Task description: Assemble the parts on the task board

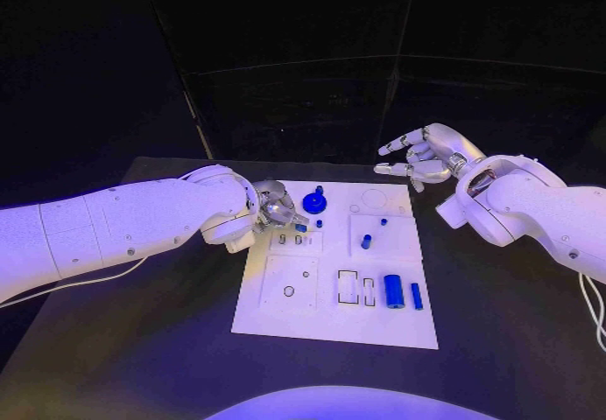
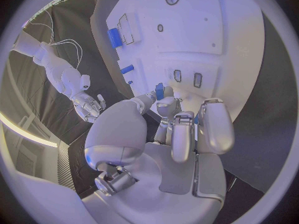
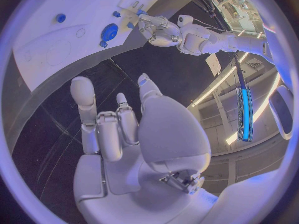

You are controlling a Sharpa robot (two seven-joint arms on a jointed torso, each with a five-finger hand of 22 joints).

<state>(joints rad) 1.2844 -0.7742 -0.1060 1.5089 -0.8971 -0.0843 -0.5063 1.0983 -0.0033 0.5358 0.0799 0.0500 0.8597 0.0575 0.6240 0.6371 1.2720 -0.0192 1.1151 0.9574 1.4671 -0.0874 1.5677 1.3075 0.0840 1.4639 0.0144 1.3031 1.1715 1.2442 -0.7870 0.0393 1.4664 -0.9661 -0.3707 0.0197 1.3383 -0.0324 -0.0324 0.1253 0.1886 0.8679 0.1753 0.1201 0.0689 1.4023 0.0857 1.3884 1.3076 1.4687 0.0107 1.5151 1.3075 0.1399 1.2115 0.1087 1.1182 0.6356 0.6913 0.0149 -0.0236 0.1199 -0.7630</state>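
At the left of the frame, the shiny left hand [image 1: 269, 213] pinches a small blue part [image 2: 159, 90] over the flat white task board [image 1: 331, 328] in the middle. A round blue part [image 1: 314, 203] and a blue tube [image 1: 393, 290] sit on it. Upper right, the right hand [image 1: 423, 154] hangs empty, fingers spread, above the black table [image 1: 151, 350].

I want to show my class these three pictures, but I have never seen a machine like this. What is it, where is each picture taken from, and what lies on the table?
It is a robot with two white arms ending in silver hands. One picture looks down from its head; the two round ones come from cameras at its wrists. On the black table lies a white task board with small blue parts, such as a blue cylinder and a blue round piece. The left hand pinches a small blue part over the board. The right hand hovers beyond the board's far corner, fingers apart, holding nothing.
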